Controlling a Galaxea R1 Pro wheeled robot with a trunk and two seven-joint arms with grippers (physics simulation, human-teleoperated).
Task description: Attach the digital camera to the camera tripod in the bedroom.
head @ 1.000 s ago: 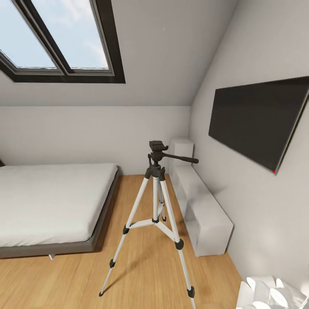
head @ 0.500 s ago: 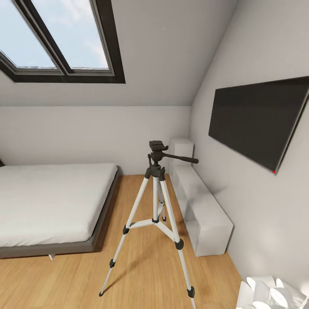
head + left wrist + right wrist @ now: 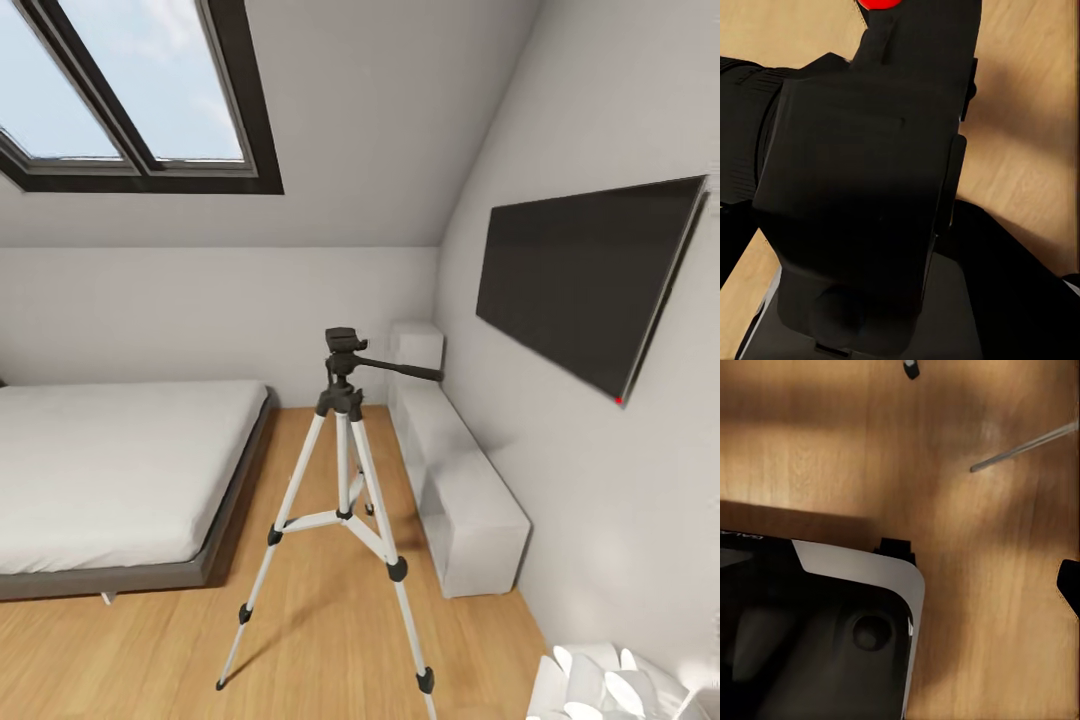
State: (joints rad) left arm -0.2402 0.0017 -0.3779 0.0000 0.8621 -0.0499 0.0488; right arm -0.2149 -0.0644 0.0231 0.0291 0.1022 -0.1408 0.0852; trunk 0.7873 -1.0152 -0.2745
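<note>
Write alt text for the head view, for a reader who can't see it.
A camera tripod stands on a wooden floor in an attic bedroom, its black head bare. A white bed lies left of it, a black TV hangs right, and a skylight is overhead.

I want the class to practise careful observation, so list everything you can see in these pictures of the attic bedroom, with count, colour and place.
camera tripod: one, silver-white legs and black head, standing on the floor between bed and cabinet
digital camera: one, black with a red button, close up in the left wrist view, above the floor
bed: one, white on a grey frame, left of the tripod
skylight: one, dark frame, in the sloped ceiling above the bed
TV: one, black, on the right wall
low cabinet: one, white, along the right wall under the TV
petal lamp: one, white, bottom right corner
floor: light wood
robot body: dark with a white edge, right wrist view
</note>
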